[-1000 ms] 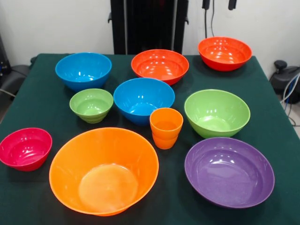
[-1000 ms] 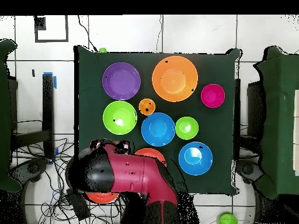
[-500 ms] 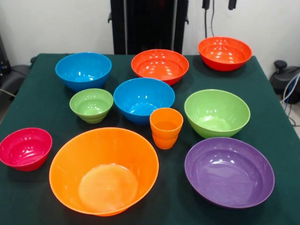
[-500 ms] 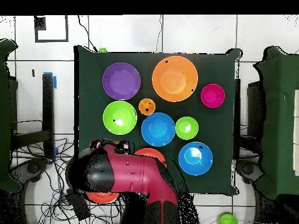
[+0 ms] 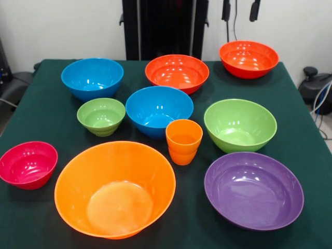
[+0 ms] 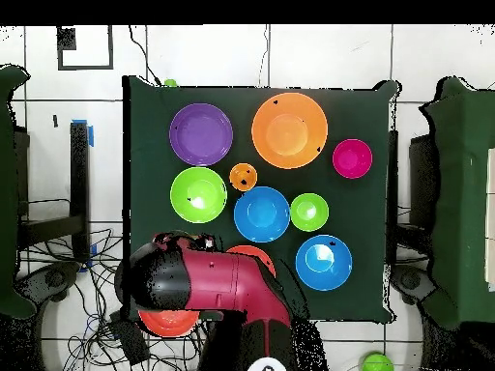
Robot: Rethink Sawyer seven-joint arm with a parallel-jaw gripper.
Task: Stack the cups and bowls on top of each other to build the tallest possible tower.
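Note:
One orange cup [image 5: 183,141] stands upright mid-table, also in the overhead view [image 6: 244,177]. Around it sit separate bowls: large orange [image 5: 115,188], large purple [image 5: 253,189], big green [image 5: 240,124], small ribbed green [image 5: 101,116], two blue [image 5: 158,110] [image 5: 92,78], crimson [image 5: 28,164], and two red-orange [image 5: 177,72] [image 5: 248,58]. Nothing is stacked. My gripper [image 5: 240,10] shows only its two tips at the top edge, apart and empty, above the far right red-orange bowl. In the overhead view the arm [image 6: 208,285] covers the gripper and most of that bowl [image 6: 164,324].
The green table cloth [image 5: 46,104] ends close behind the far bowls. The black pedestal [image 5: 165,26] stands at the far side. A black device with cables [image 5: 316,85] sits off the table's right edge.
The gripper tips have come down a little at the top edge of the front view. In the overhead view the arm has shifted slightly. The cup and bowls have not moved.

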